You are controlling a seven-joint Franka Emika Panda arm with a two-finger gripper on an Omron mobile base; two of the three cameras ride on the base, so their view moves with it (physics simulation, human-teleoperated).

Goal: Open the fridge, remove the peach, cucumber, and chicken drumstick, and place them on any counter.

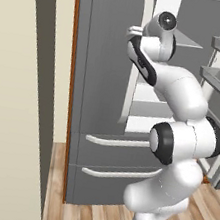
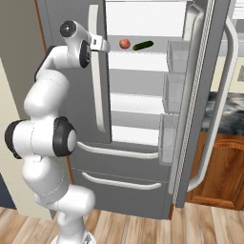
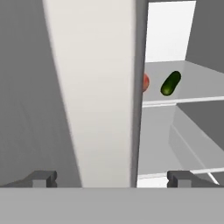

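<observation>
The fridge (image 2: 133, 167) has its right door (image 2: 209, 95) swung open and its left door (image 1: 103, 55) closed. On an upper shelf inside lie the peach (image 2: 125, 44) and, to its right, the cucumber (image 2: 143, 45). In the hand view the peach (image 3: 145, 82) is half hidden behind the left door's pale handle (image 3: 96, 87), with the cucumber (image 3: 170, 83) beside it. My gripper (image 2: 102, 44) is open at the top of that handle, which lies between the fingertips in the hand view (image 3: 113, 178). The chicken drumstick is hidden. The counter (image 2: 233, 112) shows at the right.
The open door carries several bins (image 2: 177, 57) facing the shelves. Two drawers with pale handles (image 1: 117, 141) sit below the doors. A cream wall panel (image 1: 11, 105) stands close on the left. Wooden floor (image 1: 94, 218) lies in front.
</observation>
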